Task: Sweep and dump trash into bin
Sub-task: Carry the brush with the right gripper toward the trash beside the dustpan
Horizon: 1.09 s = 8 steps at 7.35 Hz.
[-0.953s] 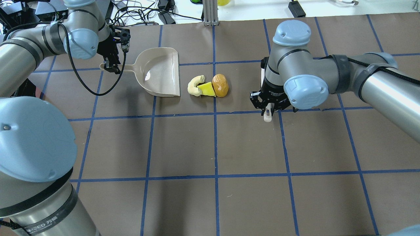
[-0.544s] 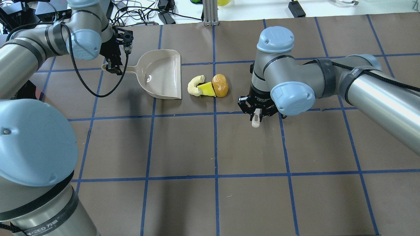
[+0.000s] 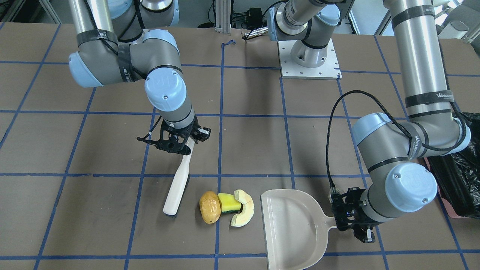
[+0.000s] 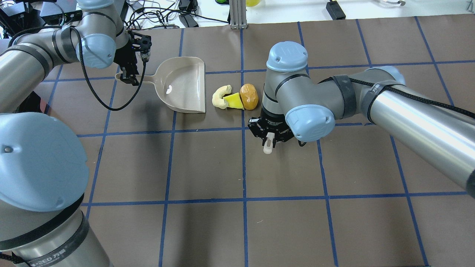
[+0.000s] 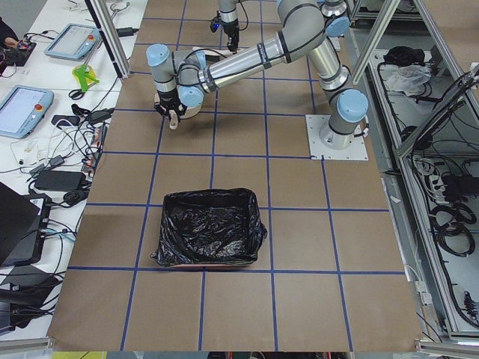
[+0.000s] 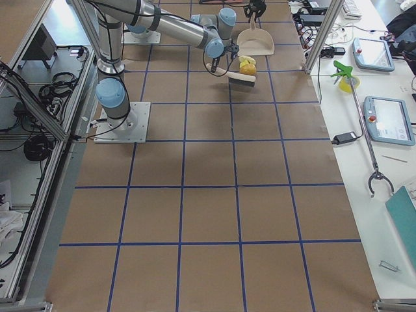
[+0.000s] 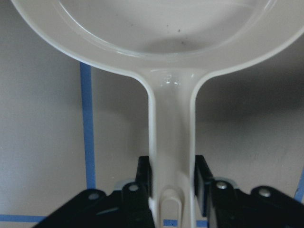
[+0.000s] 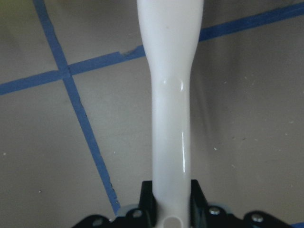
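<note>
Three trash items [image 3: 228, 202], one dustpan [image 3: 292, 228], one brush [image 3: 176, 191], one bin [image 5: 166, 250]

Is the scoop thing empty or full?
Empty: the dustpan is bare inside; all three trash pieces sit on the table beside it.

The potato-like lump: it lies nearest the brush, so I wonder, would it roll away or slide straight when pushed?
The potato-like lump looks rounded and oval, so it may roll or veer rather than slide. It touches the sponge, whose flat side would probably steady it toward the dustpan. Its surface looks glossy, so likely hard, not squashy.
</note>
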Available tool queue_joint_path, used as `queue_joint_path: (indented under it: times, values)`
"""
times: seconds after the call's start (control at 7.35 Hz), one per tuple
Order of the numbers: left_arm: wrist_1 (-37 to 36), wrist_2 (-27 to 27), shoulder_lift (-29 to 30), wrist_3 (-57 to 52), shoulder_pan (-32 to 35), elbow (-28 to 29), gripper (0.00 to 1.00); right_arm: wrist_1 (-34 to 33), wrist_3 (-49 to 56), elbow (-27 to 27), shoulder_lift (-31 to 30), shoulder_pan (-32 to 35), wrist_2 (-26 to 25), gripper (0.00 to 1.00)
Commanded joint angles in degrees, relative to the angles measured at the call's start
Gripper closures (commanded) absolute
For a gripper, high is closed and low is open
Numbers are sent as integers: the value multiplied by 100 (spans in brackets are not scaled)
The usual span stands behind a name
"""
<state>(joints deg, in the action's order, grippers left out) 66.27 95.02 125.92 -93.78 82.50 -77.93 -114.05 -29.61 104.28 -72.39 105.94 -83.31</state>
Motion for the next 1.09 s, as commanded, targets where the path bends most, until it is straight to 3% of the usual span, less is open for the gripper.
queue_joint_path:
  times: [0.0, 0.41, 0.95]
  values:
    - [0, 16, -6, 0, 3, -3, 87, -65, -290, -82, 93, 181, 131, 100]
    - [-9, 16, -6, 0, 3, -3, 87, -74, -1141, -827, 645, 707, 201, 100]
    - [-9, 16, -24, 0, 3, 15, 87, -100, -1775, -1768, 1322, 946, 753, 100]
